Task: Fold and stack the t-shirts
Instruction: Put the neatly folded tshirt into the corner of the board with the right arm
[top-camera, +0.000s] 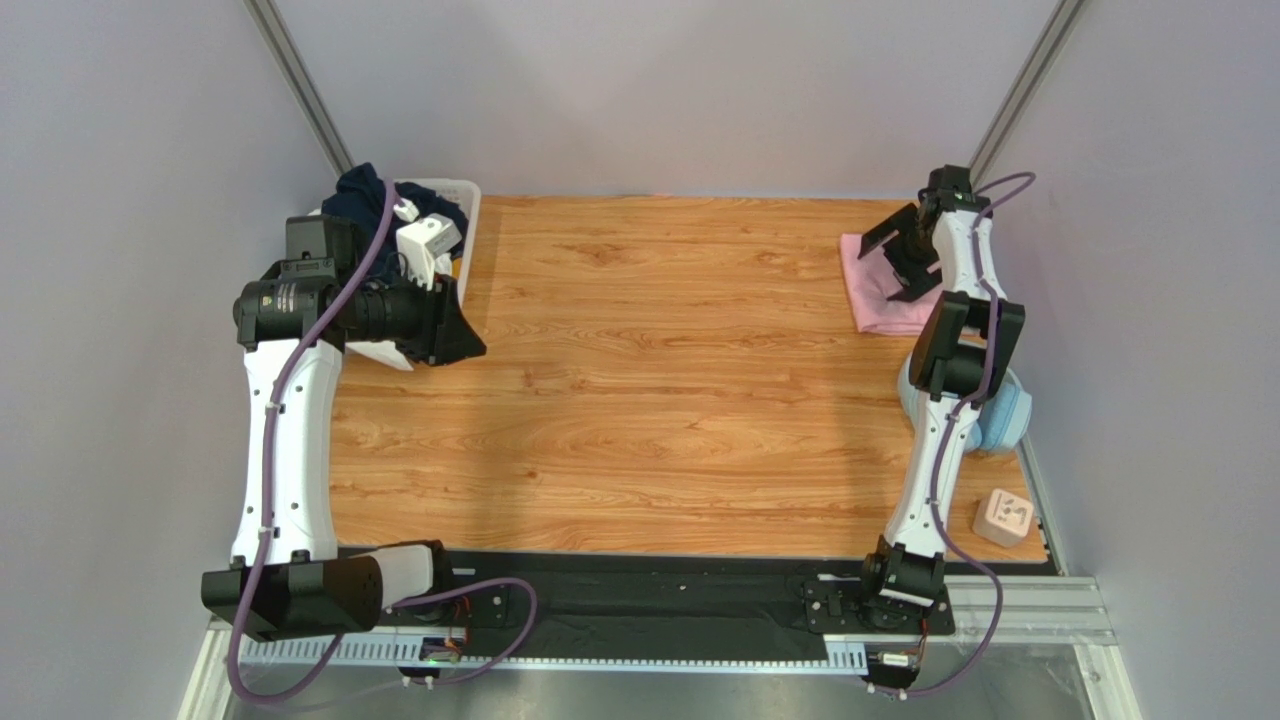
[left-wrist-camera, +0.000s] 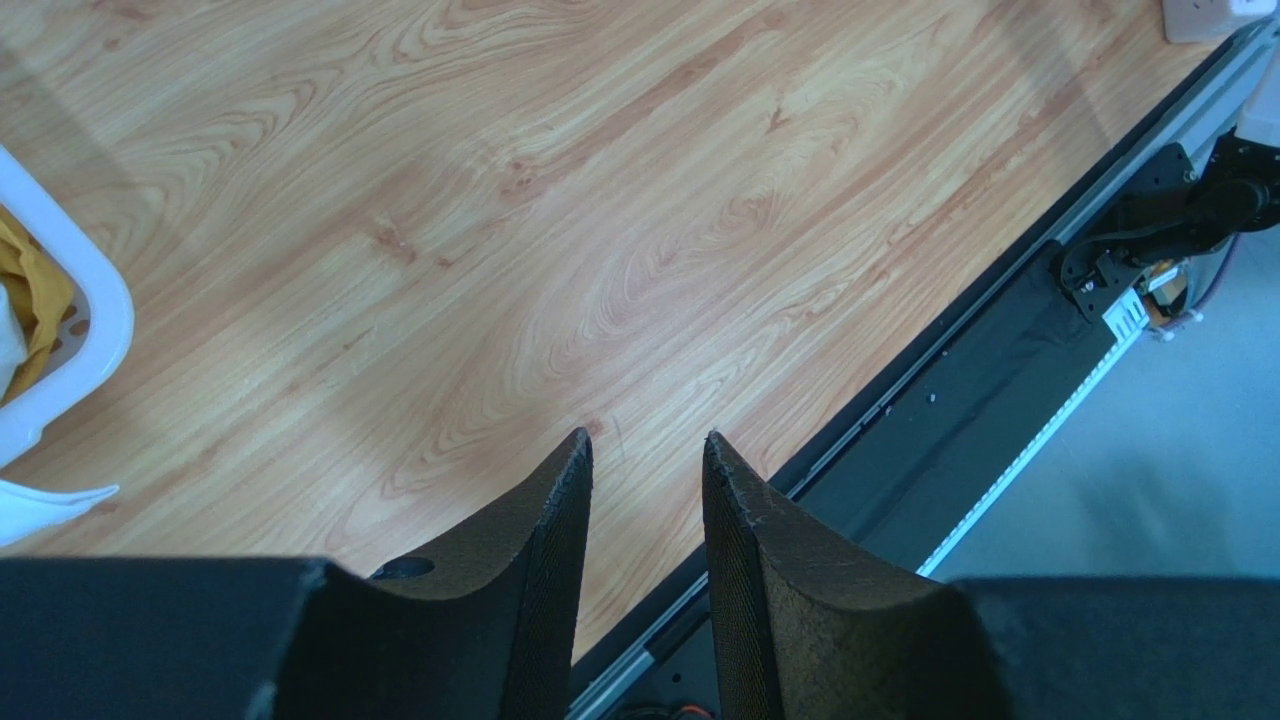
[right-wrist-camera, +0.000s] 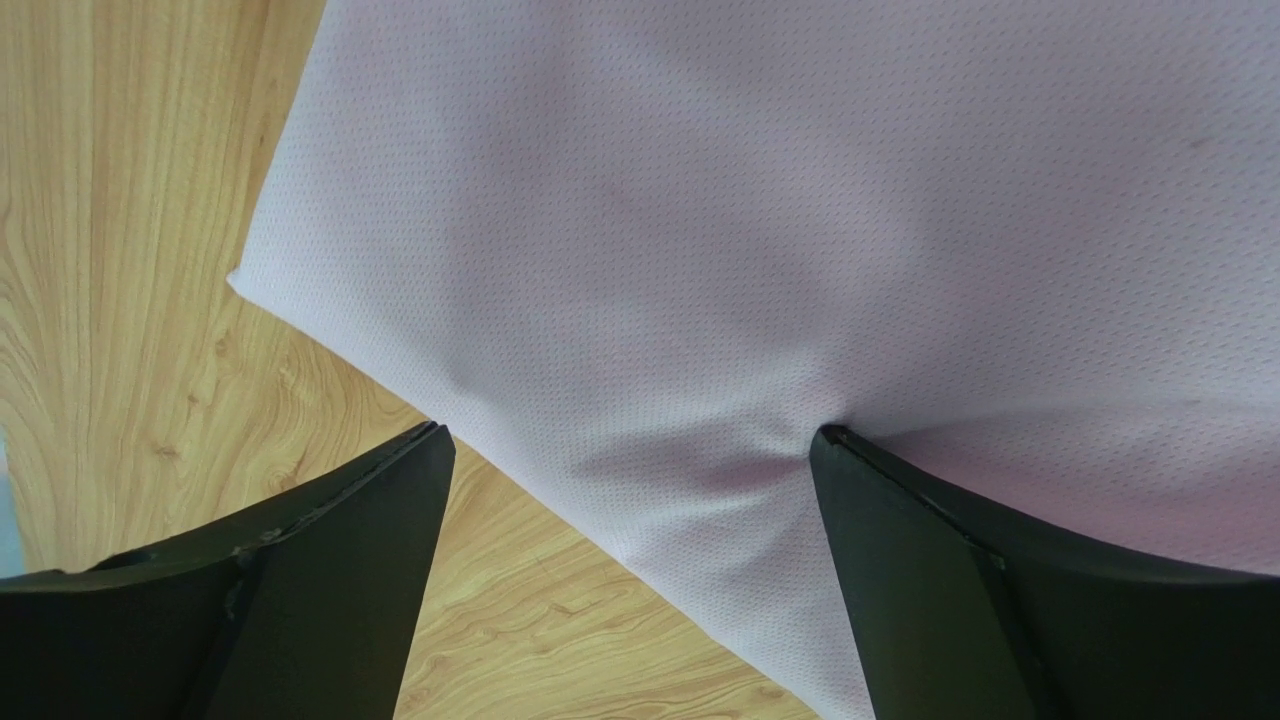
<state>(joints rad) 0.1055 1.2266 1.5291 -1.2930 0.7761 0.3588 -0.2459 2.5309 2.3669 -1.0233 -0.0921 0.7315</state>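
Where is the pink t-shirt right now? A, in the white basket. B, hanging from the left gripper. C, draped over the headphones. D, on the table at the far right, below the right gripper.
D: the pink t-shirt lies on the table at its far right corner, under the open right gripper.

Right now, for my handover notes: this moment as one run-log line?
left gripper: open, empty | right gripper: open over folded pink t-shirt | navy t-shirt: bunched in basket

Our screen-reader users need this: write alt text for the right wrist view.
The right claw hangs wide open over a folded light pink t-shirt on the wooden table. One fingertip touches the cloth, which puckers beside it.
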